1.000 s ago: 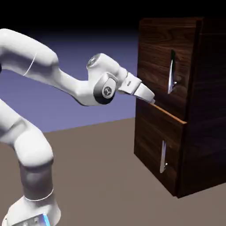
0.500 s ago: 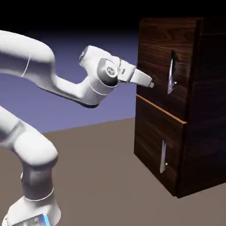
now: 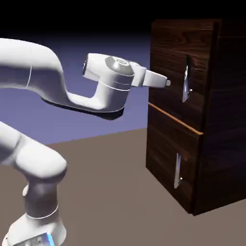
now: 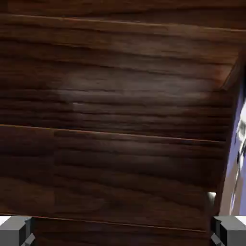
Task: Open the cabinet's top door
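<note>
The dark walnut cabinet (image 3: 211, 120) stands at the exterior view's right. Its top door (image 3: 169, 57) looks closed, and the long silver bar handle (image 3: 186, 81) runs down the door's right part. My gripper (image 3: 166, 82) points level at the door's face, at mid-handle height and a short way left of the handle, touching nothing. In the hand view dark wood grain (image 4: 120, 96) fills the picture. The two grey fingertips (image 4: 14, 231) sit far apart in the bottom corners, so the gripper (image 4: 123, 234) is open and holds nothing. The handle is at the hand view's right edge.
Below the top door a thin lighter wood edge (image 3: 175, 119) shows above the shorter lower panel (image 3: 166, 158) with its small silver handle (image 3: 178, 170). The brown table (image 3: 110, 192) lies under the arm. A strip of blue backdrop (image 4: 239, 144) is mirrored in the top door's handle at the hand view's right edge.
The hand has risen from the seam between the two panels to the top handle's height and tipped from pointing downward to level. The cabinet has not moved.
</note>
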`<action>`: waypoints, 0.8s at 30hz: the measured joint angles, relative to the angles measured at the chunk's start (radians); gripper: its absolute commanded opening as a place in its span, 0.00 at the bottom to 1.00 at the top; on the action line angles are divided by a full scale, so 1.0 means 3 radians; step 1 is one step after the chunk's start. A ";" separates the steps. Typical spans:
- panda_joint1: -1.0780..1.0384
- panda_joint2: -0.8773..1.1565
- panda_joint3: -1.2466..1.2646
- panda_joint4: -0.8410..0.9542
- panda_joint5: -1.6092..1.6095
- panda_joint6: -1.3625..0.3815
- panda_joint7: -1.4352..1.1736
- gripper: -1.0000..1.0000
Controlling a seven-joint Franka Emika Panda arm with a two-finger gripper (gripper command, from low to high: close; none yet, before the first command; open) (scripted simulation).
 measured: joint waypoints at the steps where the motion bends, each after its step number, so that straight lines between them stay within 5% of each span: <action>1: 0.0040 -0.0017 -0.0044 0.0023 -0.0145 -0.0005 0.0115 0.50; 24: 0.1206 -0.0062 -0.1125 0.0755 -0.2761 -0.0190 0.2190 0.50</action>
